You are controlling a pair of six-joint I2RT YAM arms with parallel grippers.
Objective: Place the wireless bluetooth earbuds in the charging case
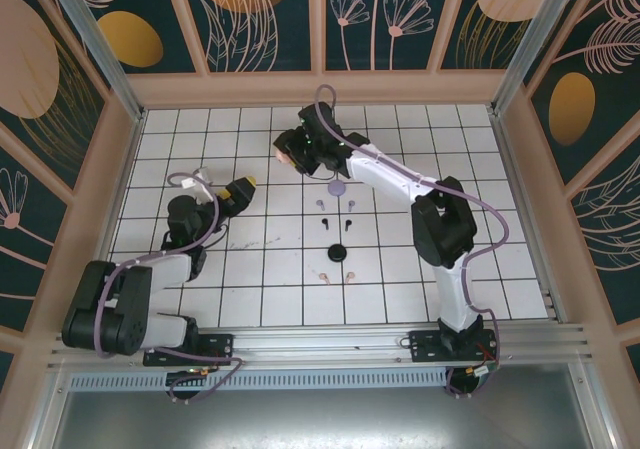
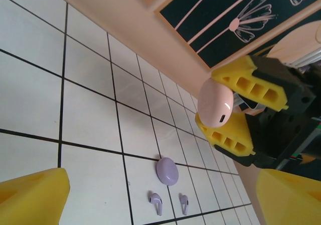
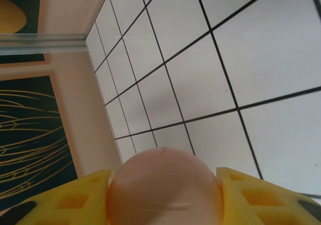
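Six to go, none seated yet. Taking the black charging case (image 1: 335,254) as the reference, the black earbuds (image 1: 325,223) lie on the tiled table (image 1: 200,129) just beyond it; the lilac earbuds (image 1: 319,205) come next, and the lilac charging case (image 1: 337,184) is farther out again; the pink earbuds (image 1: 323,277) sit just on its near side. The right gripper (image 1: 290,157) is clamped on the pink charging case (image 2: 215,102), a yellow finger on each flank, held up well beyond and left of the black one; the left gripper (image 1: 243,189) hangs well off to the black case's left, jaws wide, nothing in them. Handling-wise I'd guess the buds are feather-light hard glossy plastic, so slippery and quick to flick away if pinched off-centre; I'd take one gently by the stem, or across the bulb. The pink case looks smooth and rounded with its lid apparently shut, so it could squirt out of the fingers if squeezed hard.
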